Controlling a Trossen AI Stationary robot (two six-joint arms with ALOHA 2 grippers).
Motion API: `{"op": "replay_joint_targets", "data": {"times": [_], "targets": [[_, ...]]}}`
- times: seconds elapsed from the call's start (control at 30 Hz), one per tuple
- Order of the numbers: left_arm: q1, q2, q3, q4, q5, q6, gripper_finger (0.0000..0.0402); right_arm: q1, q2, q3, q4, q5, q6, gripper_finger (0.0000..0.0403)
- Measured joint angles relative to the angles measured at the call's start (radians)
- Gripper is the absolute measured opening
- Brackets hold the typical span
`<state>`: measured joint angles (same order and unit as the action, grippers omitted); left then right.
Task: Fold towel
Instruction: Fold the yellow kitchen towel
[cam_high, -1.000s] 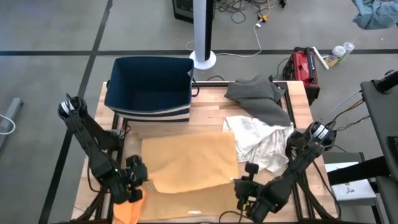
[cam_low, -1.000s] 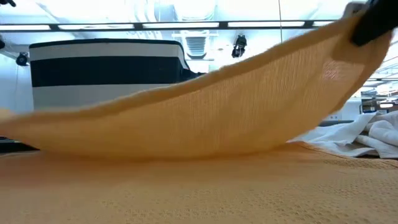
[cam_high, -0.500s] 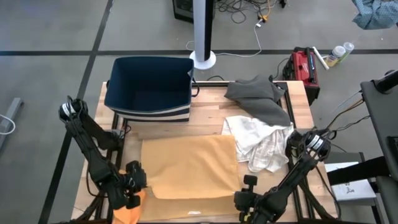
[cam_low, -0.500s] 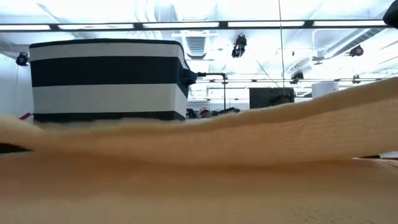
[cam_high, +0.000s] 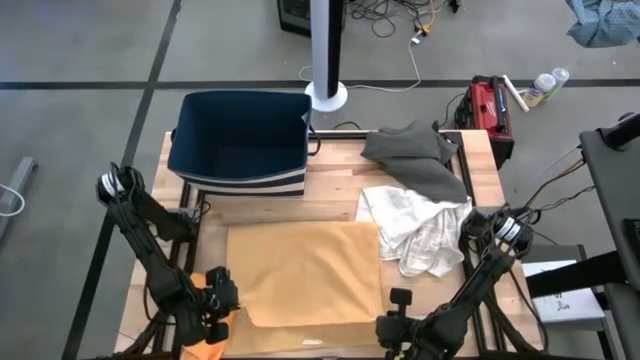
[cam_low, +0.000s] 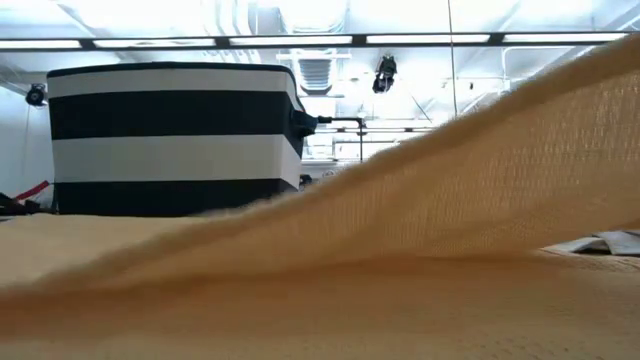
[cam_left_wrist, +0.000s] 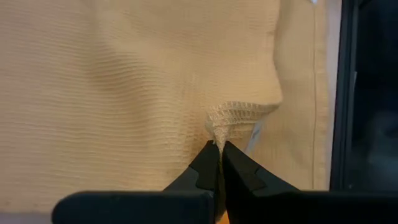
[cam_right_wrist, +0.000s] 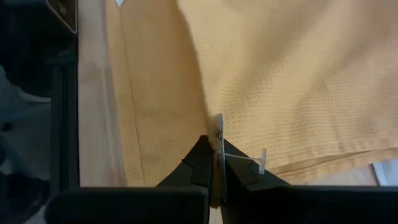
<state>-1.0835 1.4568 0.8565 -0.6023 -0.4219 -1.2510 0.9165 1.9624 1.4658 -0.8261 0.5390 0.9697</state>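
Both hands, left hand (cam_left_wrist: 219, 149) and right hand (cam_right_wrist: 216, 149), seemingly pinching towel (cam_high: 305, 270) corners at table's (cam_high: 335, 200) front edge.

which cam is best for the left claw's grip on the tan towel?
Left wrist view: the left claw is shut on a bunched corner of the tan woven towel. High view shows that claw only small at the towel's edge; low view shows cloth but not that claw; right wrist view misses it.

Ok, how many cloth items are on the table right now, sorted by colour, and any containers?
Tan towel: 1
White cloth: 1
Grey cloth: 1
Orange cloth: 1
Navy striped bin: 1
Total: 5
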Motion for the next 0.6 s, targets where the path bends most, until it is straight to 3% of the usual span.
{"op": "replay_joint_targets", "data": {"times": [0.23, 0.6], "targets": [[-0.009, -0.048, 0.059, 0.003, -0.023, 0.079, 0.0, 0.0, 0.068, -0.009, -0.003, -0.097, 0.022, 0.0002], [-0.021, 0.007, 0.061, 0.044, 0.002, 0.061, 0.0, 0.002, 0.043, -0.007, -0.002, -0.088, 0.026, 0.0002]]}}
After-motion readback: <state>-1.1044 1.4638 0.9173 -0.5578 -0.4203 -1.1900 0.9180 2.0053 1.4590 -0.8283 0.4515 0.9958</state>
